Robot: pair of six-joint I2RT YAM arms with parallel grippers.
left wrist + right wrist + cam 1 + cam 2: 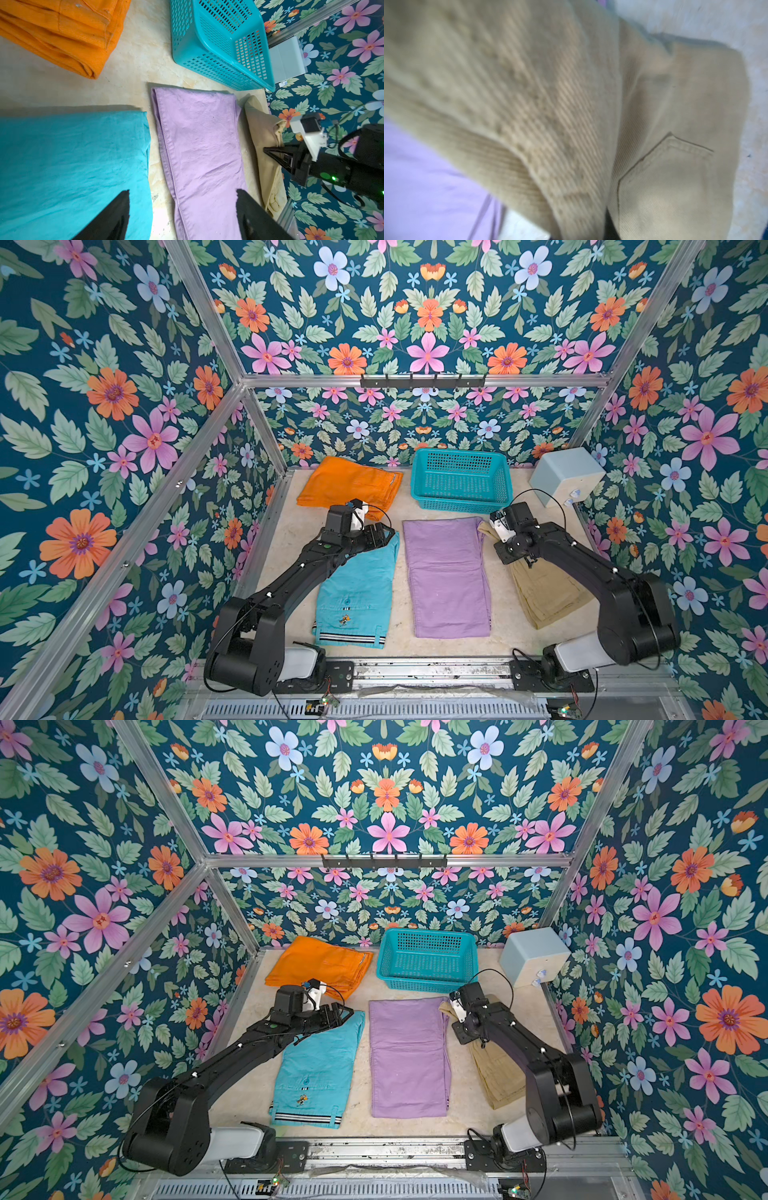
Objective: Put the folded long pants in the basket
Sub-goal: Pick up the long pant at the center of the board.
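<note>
The teal basket [459, 499] stands empty at the back of the table. Of the folded long pants, the orange pair [349, 485] lies to its left. The turquoise pair [357, 589], the lilac pair [446, 572] and the tan pair [544, 593] lie side by side in front. My left gripper [182, 216] hangs open above the gap between the turquoise and lilac pairs at their far ends, holding nothing. My right gripper [268, 150] is shut on the far end of the tan pair [675, 104], whose cloth is bunched up there.
A pale grey-blue box [567, 475] stands at the back right corner, close to the basket. Floral walls and aluminium frame posts enclose the table [291, 531] on three sides. Both arm bases sit on a rail along the front edge.
</note>
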